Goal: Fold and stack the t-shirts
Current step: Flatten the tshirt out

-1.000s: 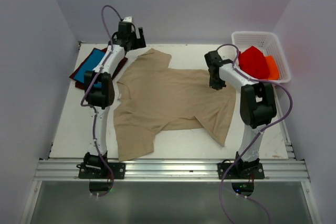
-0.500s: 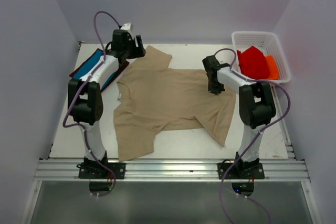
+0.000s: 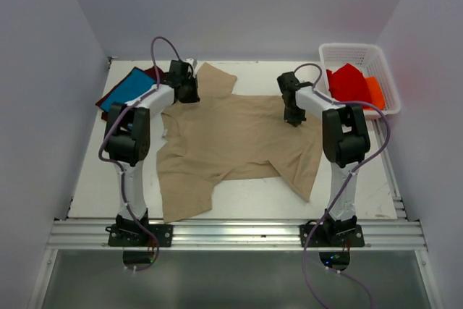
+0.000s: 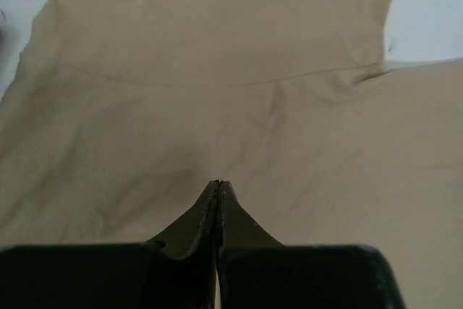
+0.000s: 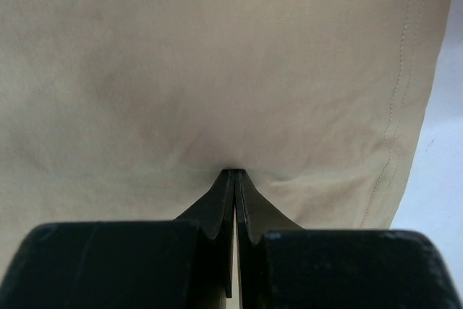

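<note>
Left gripper [image 4: 218,183]: jaws pressed together, tips above the tan t-shirt [image 3: 231,135]. No cloth creases run in toward the tips, so it reads as empty. A sleeve seam curves across just ahead of the gripper, with the sleeve beyond it.

Right gripper [image 5: 235,173]: jaws pressed together, pinching a small pucker of the same shirt. The stitched hem sits just to the right of the tips, with bare surface [image 3: 94,171] past it.

The tan shirt lies spread mostly flat and rumpled, between and nearer than both grippers.

Blue t-shirt [image 3: 126,88] lies just left of the left gripper, resting on the maroon t-shirt [image 3: 150,72], apart from the tan one.

Basket [image 3: 347,50] sits right of the right gripper and holds a red cloth [image 3: 347,85] and an orange cloth [image 3: 375,92].
</note>
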